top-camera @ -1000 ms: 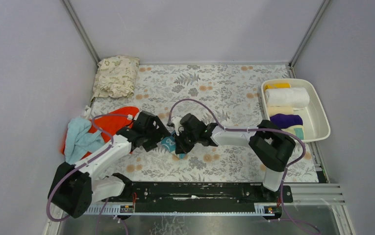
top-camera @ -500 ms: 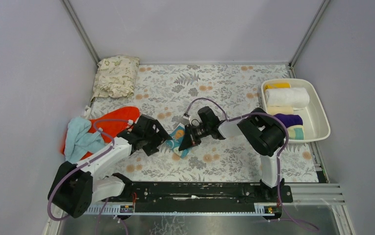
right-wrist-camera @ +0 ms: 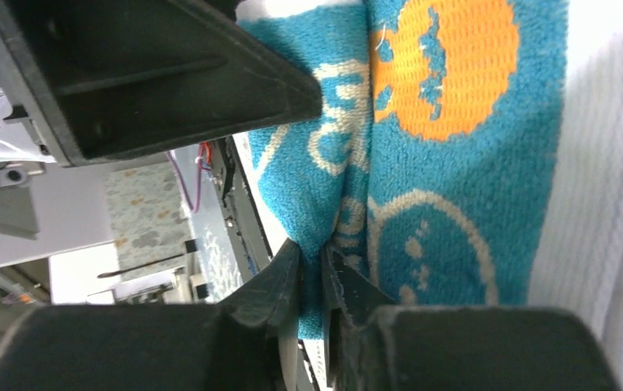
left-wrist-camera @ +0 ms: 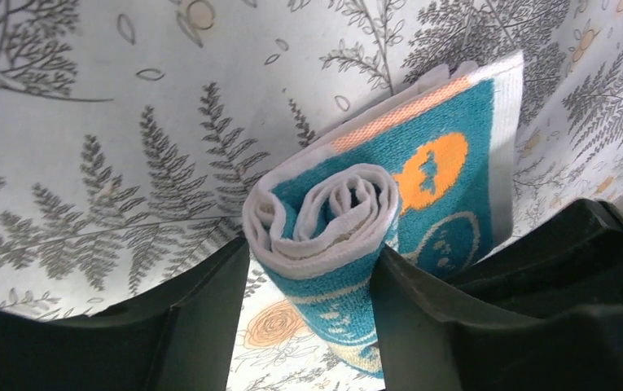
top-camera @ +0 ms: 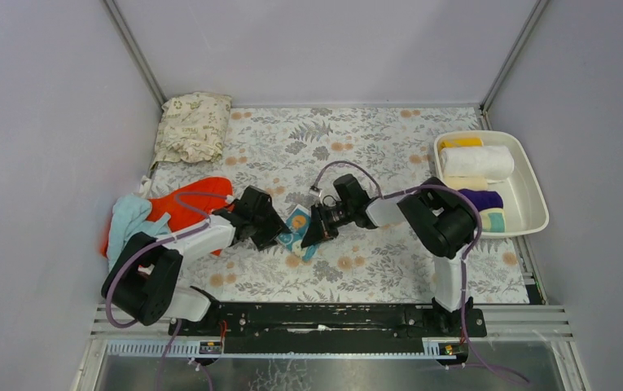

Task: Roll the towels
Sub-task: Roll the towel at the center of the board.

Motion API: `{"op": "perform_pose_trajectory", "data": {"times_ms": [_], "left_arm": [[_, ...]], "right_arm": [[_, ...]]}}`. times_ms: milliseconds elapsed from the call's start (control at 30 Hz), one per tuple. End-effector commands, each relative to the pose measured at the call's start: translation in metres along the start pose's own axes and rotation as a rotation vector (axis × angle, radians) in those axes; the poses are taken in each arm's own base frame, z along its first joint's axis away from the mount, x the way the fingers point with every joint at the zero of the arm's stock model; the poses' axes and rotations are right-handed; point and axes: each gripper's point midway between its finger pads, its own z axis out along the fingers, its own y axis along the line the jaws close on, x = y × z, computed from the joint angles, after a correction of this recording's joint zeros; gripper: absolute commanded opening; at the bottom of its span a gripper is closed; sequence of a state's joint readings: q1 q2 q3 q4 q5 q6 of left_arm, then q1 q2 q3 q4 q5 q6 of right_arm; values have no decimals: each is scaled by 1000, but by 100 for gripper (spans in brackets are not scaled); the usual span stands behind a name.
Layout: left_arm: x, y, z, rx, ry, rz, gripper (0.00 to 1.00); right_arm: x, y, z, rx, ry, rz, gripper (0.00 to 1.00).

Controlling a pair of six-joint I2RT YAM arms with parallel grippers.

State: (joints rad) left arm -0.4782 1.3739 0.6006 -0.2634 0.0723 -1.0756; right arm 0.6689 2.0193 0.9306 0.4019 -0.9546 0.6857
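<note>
The teal towel with printed pictures (top-camera: 296, 229) lies rolled on the floral mat between my two grippers. In the left wrist view its spiral end (left-wrist-camera: 324, 216) faces the camera. My left gripper (left-wrist-camera: 312, 257) is open, one finger on each side of the roll, close against it. My right gripper (right-wrist-camera: 322, 273) is shut on a fold of the teal towel (right-wrist-camera: 454, 163) at the roll's other end. An orange-red towel (top-camera: 187, 204) and a light blue towel (top-camera: 133, 226) lie heaped at the left.
A white tray (top-camera: 533, 175) at the right holds rolled yellow, white, cream and purple towels. A beige leaf-printed cushion (top-camera: 194, 126) lies at the back left. The grey-and-orange floral mat (top-camera: 373, 138) covers the table. Grey walls stand close on both sides.
My left gripper has come down to the teal roll and now straddles its end. My right gripper has kept its pinch, and the roll has shifted slightly right and away.
</note>
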Motion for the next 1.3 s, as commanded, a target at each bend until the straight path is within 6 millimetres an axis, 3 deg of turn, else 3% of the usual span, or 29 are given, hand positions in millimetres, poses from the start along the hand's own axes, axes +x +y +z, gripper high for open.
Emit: {"op": "perform_pose_trajectory", "data": {"times_ms": [0,233,400,567,667,767,1000,1267], "left_arm": [[-4,14,12,-70,-16,49,52],[2,24,21,-127,27,78,41],[3,26,22,-136,37,89,40],[4,26,23,-138,48,97,41],[5,27,24,-140,49,100,41],[5,28,25,-141,54,100,41],[6,29,27,-147,59,108,41],[6,27,27,-142,60,113,43]], "right_arm": [[4,-17,-15,188,-30,-69,23],[-7,12,-38,453,-105,-394,50],[-14,34,-52,697,-168,-668,60],[-12,55,-43,838,-185,-900,64],[-10,57,-31,902,-168,-986,66],[-6,49,-18,948,-131,-1041,66],[6,9,0,1062,2,-1098,62],[29,-29,6,1091,128,-1068,46]]}}
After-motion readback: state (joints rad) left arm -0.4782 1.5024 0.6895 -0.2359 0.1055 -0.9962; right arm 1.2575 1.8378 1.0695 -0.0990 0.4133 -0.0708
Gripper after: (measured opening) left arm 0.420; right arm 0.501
